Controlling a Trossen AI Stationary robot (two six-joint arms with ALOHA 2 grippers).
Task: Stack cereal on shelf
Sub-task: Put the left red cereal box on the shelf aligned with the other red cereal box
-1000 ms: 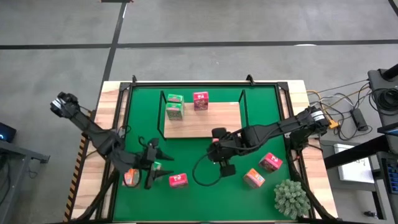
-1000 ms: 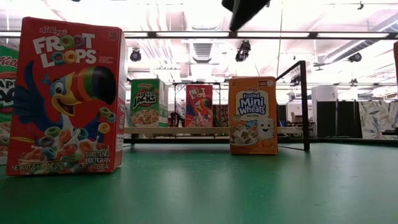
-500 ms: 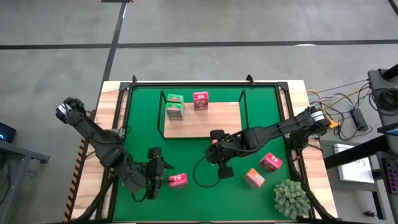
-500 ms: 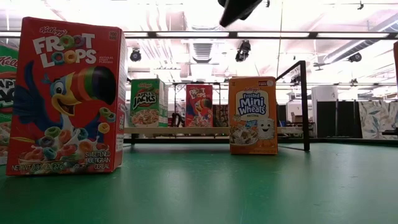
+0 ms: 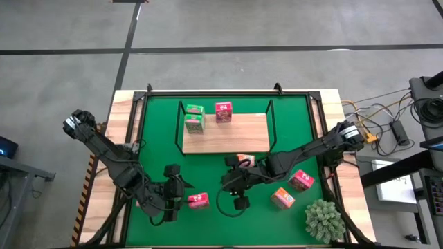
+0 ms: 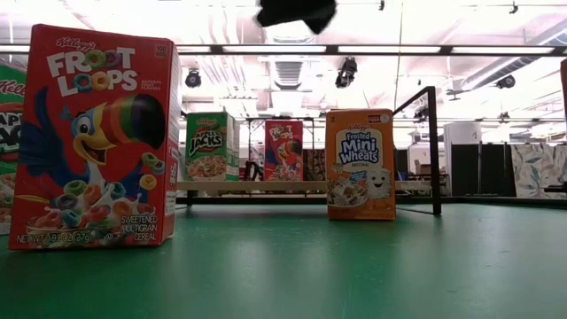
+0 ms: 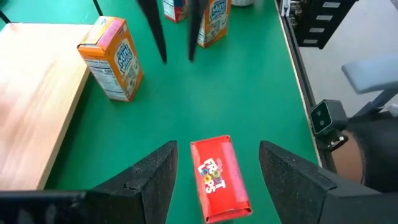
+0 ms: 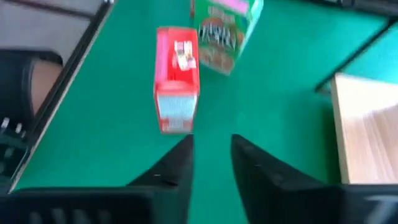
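Seen from above with 12 o'clock at the far edge, the left arm reaches in from 9 o'clock and its left gripper (image 7: 216, 148) sits low at about 7 o'clock on the green mat (image 5: 291, 117). Its fingers (image 7: 158, 171) are spread wide and grip nothing. A pink-red cereal box (image 7: 217, 177) stands upright on the mat between them, with a gap on each side. A green cereal box (image 8: 224, 25) stands upright just beside that one.

The shelf (image 5: 228, 138) lies at 12 o'clock of the mat's middle. At its 10 o'clock corner are two green boxes (image 5: 194, 117), one right behind the other. A pink-red box (image 5: 223, 111) stands just at their 3 o'clock, on the shelf's far edge.

An orange cereal box (image 5: 243, 160) stands upright on the mat just beside the shelf's 6 o'clock edge. The right gripper (image 8: 211, 140) hangs near it, toward its 7 o'clock, above the mat's middle. Its fingers (image 8: 177, 168) are only narrowly parted, with bare mat between them.

At 4 o'clock on the mat sit another pink-red box (image 5: 301, 181) and another orange box (image 5: 282, 198), close together. A spiky plant (image 5: 323, 220) fills the 5 o'clock corner.
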